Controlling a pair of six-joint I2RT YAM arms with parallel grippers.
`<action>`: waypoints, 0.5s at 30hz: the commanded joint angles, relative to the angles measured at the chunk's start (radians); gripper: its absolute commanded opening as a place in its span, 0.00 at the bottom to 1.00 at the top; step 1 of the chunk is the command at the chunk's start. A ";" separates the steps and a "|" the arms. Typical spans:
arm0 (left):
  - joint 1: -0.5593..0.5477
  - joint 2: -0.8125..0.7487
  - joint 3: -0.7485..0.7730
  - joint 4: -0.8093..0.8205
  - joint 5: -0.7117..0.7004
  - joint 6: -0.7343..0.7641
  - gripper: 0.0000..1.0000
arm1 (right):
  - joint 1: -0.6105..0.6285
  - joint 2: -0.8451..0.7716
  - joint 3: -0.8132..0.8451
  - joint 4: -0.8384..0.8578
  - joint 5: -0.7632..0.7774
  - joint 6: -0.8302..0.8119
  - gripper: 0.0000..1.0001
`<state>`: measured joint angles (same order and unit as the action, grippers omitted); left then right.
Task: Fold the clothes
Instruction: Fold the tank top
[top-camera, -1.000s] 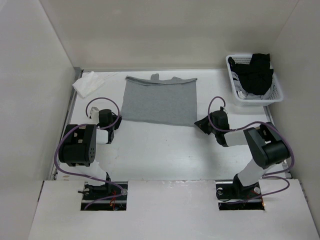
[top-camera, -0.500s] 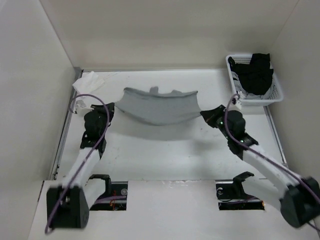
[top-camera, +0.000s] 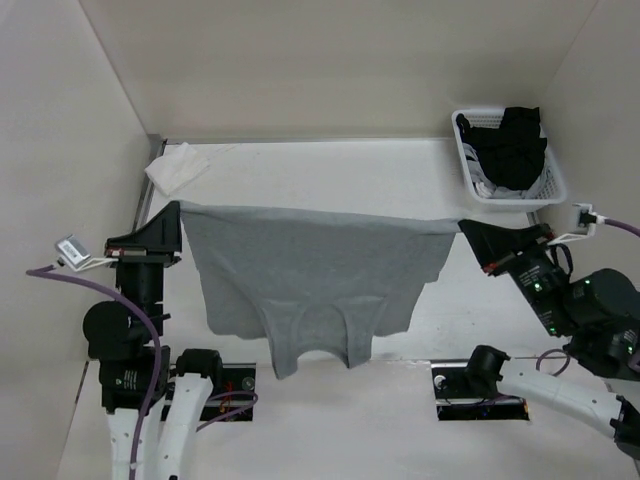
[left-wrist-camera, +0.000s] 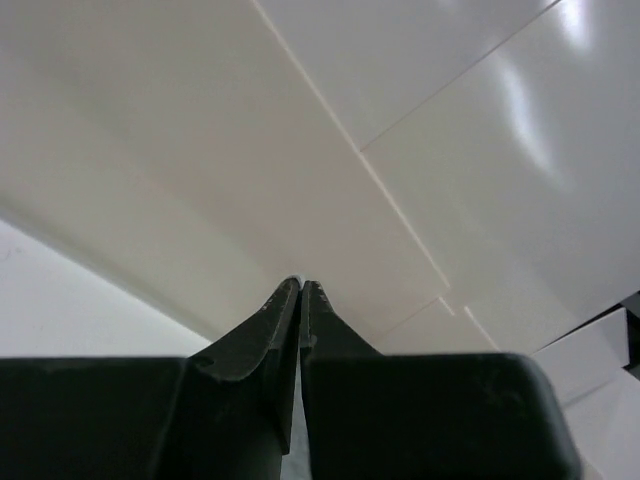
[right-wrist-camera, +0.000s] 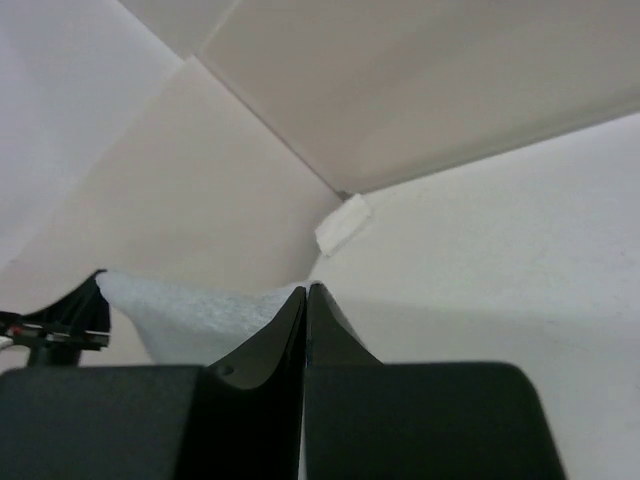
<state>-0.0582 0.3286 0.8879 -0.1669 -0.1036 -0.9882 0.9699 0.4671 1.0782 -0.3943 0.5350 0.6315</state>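
I have the shirt (top-camera: 310, 270) off the bench (top-camera: 330, 170), strung between both arms. The left claw (top-camera: 172, 222) is pressed together on one top corner of it, above the bench's left edge. The right claw (top-camera: 468, 230) is pinching the opposite corner, above the right edge. The edge between them runs almost straight, sagging a little near the right claw.

From that edge the shirt hangs as one wide grey sheet. Seen from above, it covers the middle of the bench and reaches past the near edge. The scooped neck and the armholes are at the bottom.

On the left wrist camera my fingers (left-wrist-camera: 262, 330) are closed tip to tip, and only a little grey fabric shows there between the fingertips. On the right wrist camera the fingers (right-wrist-camera: 268, 345) are closed as well. There the grey knit stretches away from the tips towards the other arm.

A white basket (top-camera: 558, 186) sits at the far right corner, with black garments (top-camera: 512, 145) heaped in it. A crumpled white cloth (top-camera: 176, 167) lies at the far left corner, well apart from the shirt.
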 joint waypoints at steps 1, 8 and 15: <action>-0.009 0.084 -0.058 -0.106 -0.002 0.031 0.00 | 0.037 0.096 -0.017 -0.089 0.132 -0.067 0.01; 0.014 0.376 -0.246 0.110 0.011 0.005 0.00 | -0.392 0.384 -0.184 0.188 -0.333 -0.023 0.01; 0.018 1.028 -0.059 0.417 -0.016 -0.046 0.00 | -0.702 1.012 0.012 0.437 -0.607 0.045 0.01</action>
<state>-0.0414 1.1828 0.6903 0.0265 -0.1013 -1.0134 0.3344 1.3231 0.9527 -0.1379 0.0879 0.6411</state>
